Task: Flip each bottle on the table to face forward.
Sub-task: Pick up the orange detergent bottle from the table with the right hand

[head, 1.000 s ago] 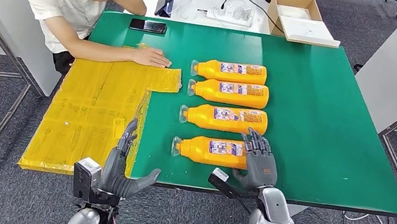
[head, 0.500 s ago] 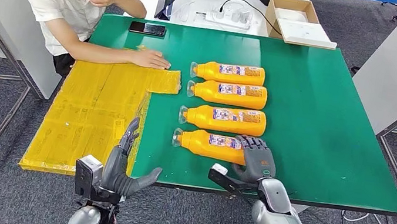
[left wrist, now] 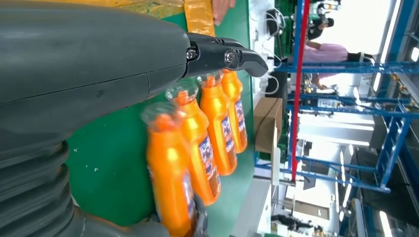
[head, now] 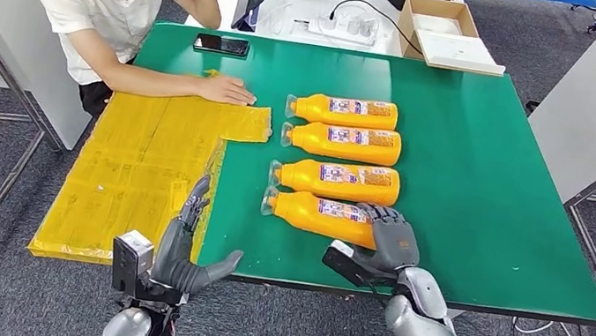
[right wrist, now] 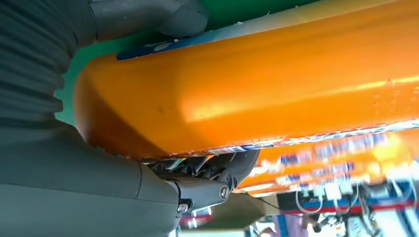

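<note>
Now right hand (head: 391,242) gripping nearest bottle (head: 319,214)

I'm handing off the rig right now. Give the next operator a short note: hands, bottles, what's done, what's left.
Right robot hand grips the base end of the nearest orange bottle, which is slightly askew, its cap close to the next bottle.
Left robot hand is open and holds nothing, hovering at the near table edge by the yellow mat.
Four orange bottles lie on their sides on the green table, caps toward the person's side.
Labels show on top of the three far bottles. The nearest one is mid-turn; finish it, then check the rest.
</note>
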Robot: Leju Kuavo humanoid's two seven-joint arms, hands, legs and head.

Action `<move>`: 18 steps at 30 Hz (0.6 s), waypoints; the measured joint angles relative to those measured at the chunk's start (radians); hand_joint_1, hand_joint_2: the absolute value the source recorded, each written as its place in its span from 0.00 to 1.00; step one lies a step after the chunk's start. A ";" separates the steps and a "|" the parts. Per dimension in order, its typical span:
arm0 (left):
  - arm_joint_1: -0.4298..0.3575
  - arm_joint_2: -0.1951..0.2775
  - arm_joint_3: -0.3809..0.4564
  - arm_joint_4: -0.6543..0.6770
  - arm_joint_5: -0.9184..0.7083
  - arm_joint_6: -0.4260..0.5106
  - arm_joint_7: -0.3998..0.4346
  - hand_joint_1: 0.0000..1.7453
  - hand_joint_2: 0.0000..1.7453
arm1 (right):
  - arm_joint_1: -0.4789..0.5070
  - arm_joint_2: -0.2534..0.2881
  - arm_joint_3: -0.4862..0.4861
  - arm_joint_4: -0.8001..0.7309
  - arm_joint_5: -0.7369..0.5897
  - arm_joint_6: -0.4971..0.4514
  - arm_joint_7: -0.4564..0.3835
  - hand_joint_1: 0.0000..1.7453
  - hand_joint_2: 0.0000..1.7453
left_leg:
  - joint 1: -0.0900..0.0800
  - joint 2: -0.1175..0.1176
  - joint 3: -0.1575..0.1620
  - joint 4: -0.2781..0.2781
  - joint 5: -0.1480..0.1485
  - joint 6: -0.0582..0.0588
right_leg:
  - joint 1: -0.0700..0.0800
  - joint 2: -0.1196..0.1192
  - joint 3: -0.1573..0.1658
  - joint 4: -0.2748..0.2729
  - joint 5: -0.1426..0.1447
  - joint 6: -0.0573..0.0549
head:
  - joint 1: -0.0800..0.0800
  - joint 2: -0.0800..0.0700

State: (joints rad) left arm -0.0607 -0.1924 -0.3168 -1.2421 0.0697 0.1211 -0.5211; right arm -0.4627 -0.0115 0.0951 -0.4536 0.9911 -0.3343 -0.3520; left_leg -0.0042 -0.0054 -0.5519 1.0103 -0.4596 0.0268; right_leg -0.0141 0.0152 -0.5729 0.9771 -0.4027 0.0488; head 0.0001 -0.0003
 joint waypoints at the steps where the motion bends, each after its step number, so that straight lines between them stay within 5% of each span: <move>1: 0.003 0.000 0.000 0.000 0.009 0.010 0.001 0.00 1.00 | 0.009 0.006 -0.009 -0.006 -0.047 -0.002 -0.042 1.00 1.00 | 0.000 0.000 -0.001 0.000 0.000 0.000 | 0.000 0.001 0.000 0.000 0.000 0.000 | 0.000 0.000; 8: 0.016 -0.011 0.012 0.000 0.090 0.066 0.032 0.00 1.00 | 0.086 0.057 -0.032 -0.091 -0.237 -0.028 -0.196 1.00 1.00 | 0.002 0.000 -0.006 0.000 0.000 0.000 | 0.001 0.001 -0.005 0.000 0.000 0.000 | 0.000 0.000; 13: 0.028 -0.024 0.044 0.000 0.265 0.150 0.095 0.00 1.00 | 0.221 0.101 0.003 -0.313 -0.475 -0.127 -0.239 1.00 1.00 | 0.002 -0.003 -0.017 0.000 0.002 -0.001 | 0.001 0.000 -0.014 0.002 0.000 0.000 | -0.001 0.000; 18: 0.047 -0.022 0.019 -0.004 0.346 0.037 0.124 0.00 1.00 | 0.294 0.114 0.067 -0.514 -0.583 -0.221 -0.235 1.00 1.00 | 0.001 -0.004 -0.023 0.000 0.003 -0.001 | 0.000 -0.001 -0.020 0.002 0.000 0.000 | -0.001 0.000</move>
State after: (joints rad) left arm -0.0141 -0.2146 -0.2977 -1.2459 0.4160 0.1584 -0.3972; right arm -0.1682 0.1023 0.1626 -0.9672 0.4078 -0.5551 -0.5868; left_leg -0.0028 -0.0096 -0.5751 1.0103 -0.4571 0.0260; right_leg -0.0141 0.0139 -0.5928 0.9790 -0.4025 0.0492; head -0.0005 -0.0002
